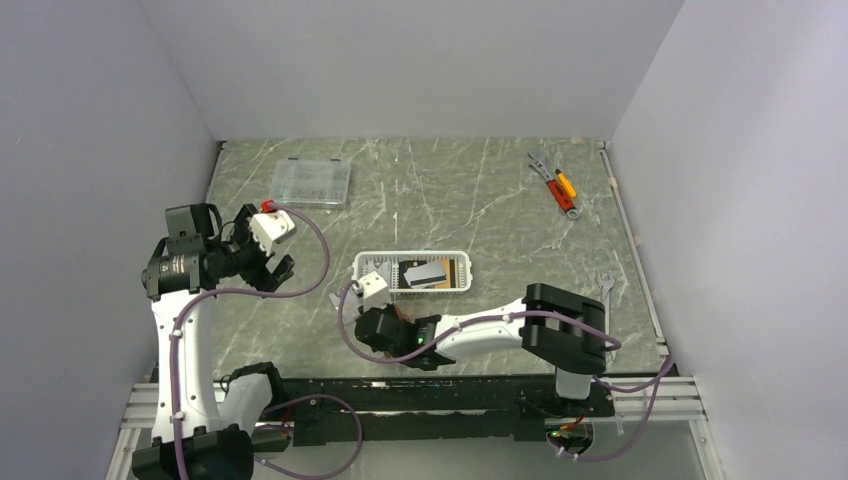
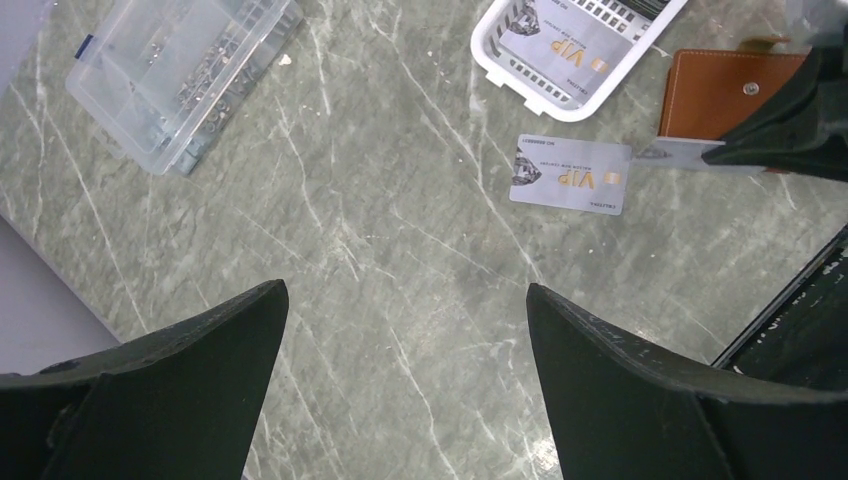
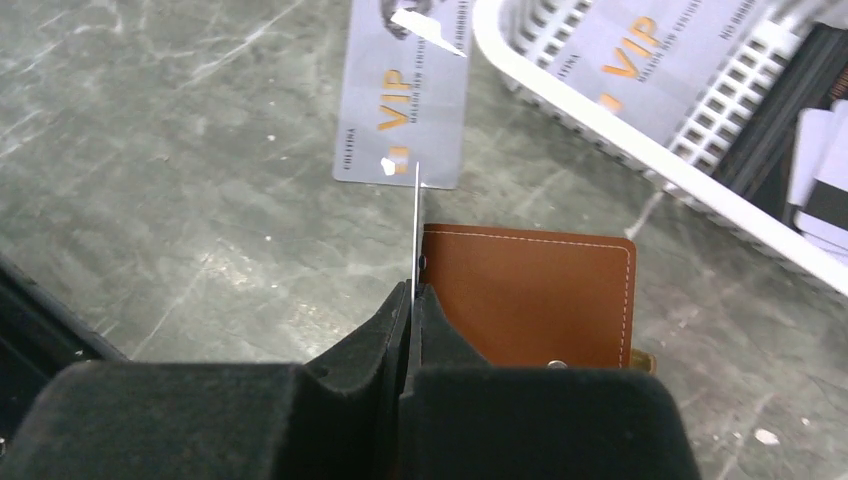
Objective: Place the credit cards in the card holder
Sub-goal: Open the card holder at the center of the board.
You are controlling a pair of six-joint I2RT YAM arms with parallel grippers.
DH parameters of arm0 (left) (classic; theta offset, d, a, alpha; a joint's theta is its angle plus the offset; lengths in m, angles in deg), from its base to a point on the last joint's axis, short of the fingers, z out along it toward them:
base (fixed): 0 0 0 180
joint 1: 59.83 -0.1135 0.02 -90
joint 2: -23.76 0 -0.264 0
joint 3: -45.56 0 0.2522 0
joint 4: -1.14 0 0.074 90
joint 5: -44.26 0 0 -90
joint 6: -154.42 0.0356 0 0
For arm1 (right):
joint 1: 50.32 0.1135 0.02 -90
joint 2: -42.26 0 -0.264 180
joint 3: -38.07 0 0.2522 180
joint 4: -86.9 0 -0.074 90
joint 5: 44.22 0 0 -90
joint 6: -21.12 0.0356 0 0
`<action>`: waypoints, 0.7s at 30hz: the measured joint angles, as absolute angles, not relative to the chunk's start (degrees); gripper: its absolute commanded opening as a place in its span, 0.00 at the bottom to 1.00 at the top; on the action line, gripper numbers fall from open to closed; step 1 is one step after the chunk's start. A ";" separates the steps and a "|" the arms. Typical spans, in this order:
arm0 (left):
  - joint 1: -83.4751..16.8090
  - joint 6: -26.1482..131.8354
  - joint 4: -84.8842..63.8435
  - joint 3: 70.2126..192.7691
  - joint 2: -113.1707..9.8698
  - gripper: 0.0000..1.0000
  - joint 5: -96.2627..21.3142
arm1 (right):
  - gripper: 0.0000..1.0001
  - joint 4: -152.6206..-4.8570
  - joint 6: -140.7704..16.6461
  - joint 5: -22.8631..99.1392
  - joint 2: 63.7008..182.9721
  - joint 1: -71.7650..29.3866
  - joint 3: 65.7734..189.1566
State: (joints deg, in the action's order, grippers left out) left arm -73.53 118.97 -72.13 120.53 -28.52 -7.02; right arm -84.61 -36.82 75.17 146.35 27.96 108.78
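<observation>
Marble table (image 1: 450, 200), grey-green, white walls around. Nearest: right gripper (image 3: 410, 300) clamped tight on a grey credit card (image 3: 415, 230), held edge-on over the left edge of the card holder (image 3: 530, 290); contact unclear. The card holder lies flat and folded, snap up. Just beyond it, a VIP card (image 3: 405, 110) flat on the table. Then the white basket (image 3: 640, 148) with more cards (image 3: 650, 50). The left gripper (image 2: 405, 290) is spread wide, empty, above the table. Clear compartment box (image 1: 310, 182) far left.
</observation>
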 measured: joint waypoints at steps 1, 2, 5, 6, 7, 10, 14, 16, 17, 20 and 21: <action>-73.53 119.05 -72.37 120.53 -28.56 0.95 -6.82 | 0.00 -84.94 -36.32 76.02 145.78 27.94 107.88; -73.53 119.16 -72.59 120.53 -28.58 0.95 -6.56 | 0.00 -85.12 -35.91 76.83 145.23 27.92 107.10; -73.53 119.21 -73.29 120.53 -28.56 0.95 -5.94 | 0.00 -85.14 -34.75 79.03 144.45 27.75 105.96; -73.53 119.21 -73.42 120.53 -28.56 0.95 -5.70 | 0.00 -85.16 -34.24 79.69 144.40 27.61 105.81; -73.53 119.21 -73.46 120.53 -28.58 0.95 -5.44 | 0.00 -85.09 -33.87 80.19 144.40 27.48 105.74; -73.53 119.40 -73.83 120.53 -28.58 0.96 -4.48 | 0.00 -84.37 -31.95 82.47 144.40 26.92 105.70; -73.53 120.32 -74.60 120.53 -28.58 0.96 -3.30 | 0.00 -81.25 -27.64 87.06 144.40 25.82 105.85; -73.48 120.69 -74.67 120.53 -28.60 0.96 -2.86 | 0.00 -78.82 -25.22 88.96 144.40 25.14 106.31; -73.31 120.69 -74.69 120.53 -28.62 0.96 -2.84 | 0.00 -77.57 -24.10 89.74 144.40 24.75 106.59; -72.21 120.63 -74.64 120.53 -28.84 0.96 -2.84 | 0.00 -74.56 -21.06 90.73 144.54 23.51 107.31; -71.60 120.61 -74.62 120.53 -28.97 0.96 -2.86 | 0.00 -73.66 -20.12 91.14 144.56 23.07 107.62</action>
